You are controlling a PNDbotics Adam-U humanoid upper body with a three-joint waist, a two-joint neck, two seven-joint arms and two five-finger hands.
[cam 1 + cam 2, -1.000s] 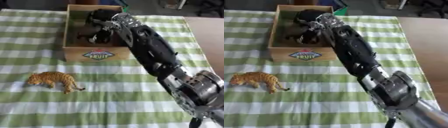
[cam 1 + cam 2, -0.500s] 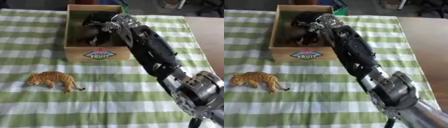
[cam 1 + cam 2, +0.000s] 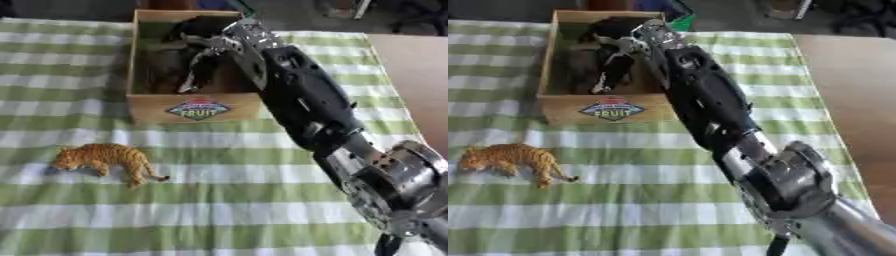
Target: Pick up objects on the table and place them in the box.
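With our right hand (image 3: 210,47) reaching into the box (image 3: 197,107), fingers spread among dark shapes we cannot identify, and the tiger (image 3: 103,159) waiting on the cloth, we risk snagging something inside and dragging it out as we withdraw.

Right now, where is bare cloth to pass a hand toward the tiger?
Bare checked cloth lies right of the tiger and before the box. The box is crowded: dark toys and the right hand fill it.
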